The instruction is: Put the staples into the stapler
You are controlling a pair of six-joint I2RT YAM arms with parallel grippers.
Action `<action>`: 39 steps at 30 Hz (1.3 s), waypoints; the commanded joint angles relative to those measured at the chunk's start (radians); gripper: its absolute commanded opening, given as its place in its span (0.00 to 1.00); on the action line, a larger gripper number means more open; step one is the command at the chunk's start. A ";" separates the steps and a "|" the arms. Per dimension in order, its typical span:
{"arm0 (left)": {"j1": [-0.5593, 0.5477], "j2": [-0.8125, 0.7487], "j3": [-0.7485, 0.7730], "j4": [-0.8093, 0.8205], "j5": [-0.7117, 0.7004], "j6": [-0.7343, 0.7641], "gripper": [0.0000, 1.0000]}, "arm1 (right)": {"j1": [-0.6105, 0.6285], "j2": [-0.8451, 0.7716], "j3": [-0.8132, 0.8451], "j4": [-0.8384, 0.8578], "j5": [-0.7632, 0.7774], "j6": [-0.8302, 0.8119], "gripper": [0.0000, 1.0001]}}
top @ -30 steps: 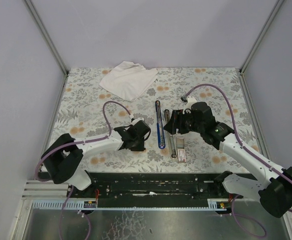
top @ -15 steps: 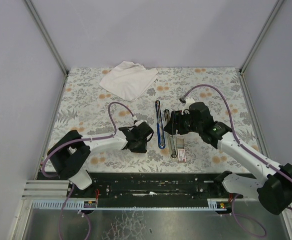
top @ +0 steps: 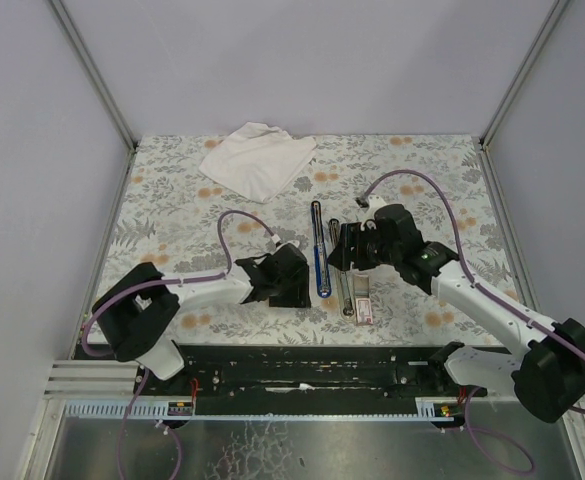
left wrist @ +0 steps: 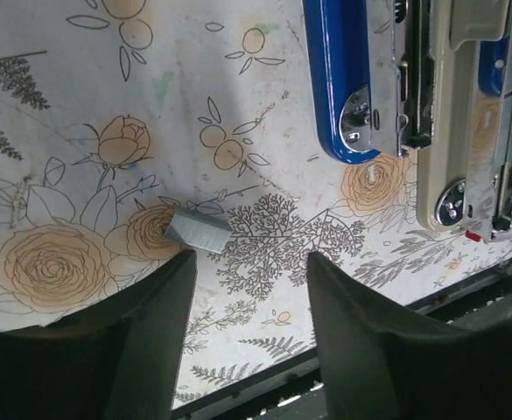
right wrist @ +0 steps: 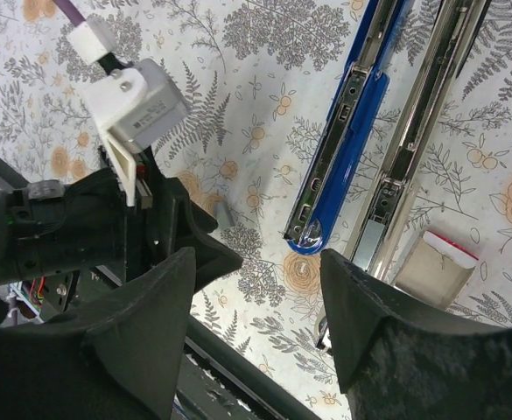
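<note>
Left gripper [left wrist: 248, 262] sits low over the floral table [top: 172, 200], its fingers spread wide and pinching nothing. Just beside the tip of one finger, a loose staple strip [left wrist: 199, 230] lies flat on the table, left of the blue stapler [left wrist: 339, 79] and near its near end. Right of the blue stapler lies the silver stapler [right wrist: 409, 144], parallel to it. The staple box [right wrist: 435, 267] rests just beside the silver stapler's near end, on the side away from the blue stapler. Right gripper [right wrist: 256, 262] hangs above the silver stapler, fingers likewise apart and empty.
</note>
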 commanded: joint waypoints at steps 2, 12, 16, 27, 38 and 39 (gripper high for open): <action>0.047 -0.085 0.014 -0.042 -0.012 0.048 0.62 | 0.061 0.040 0.041 0.013 0.060 0.003 0.65; 0.583 -0.286 0.246 -0.219 0.171 0.351 0.85 | 0.303 0.291 0.190 -0.031 0.137 -0.143 0.55; 0.724 -0.382 0.279 -0.166 0.101 0.374 0.91 | 0.346 0.402 0.228 -0.037 0.200 -0.134 0.56; 0.790 -0.481 0.245 -0.079 -0.162 0.470 1.00 | 0.451 0.614 0.317 -0.080 0.357 -0.173 0.55; 0.790 -0.480 0.217 -0.068 -0.134 0.469 1.00 | 0.469 0.703 0.384 -0.098 0.376 -0.210 0.47; 0.790 -0.482 0.217 -0.069 -0.135 0.470 1.00 | 0.471 0.708 0.388 -0.100 0.378 -0.210 0.44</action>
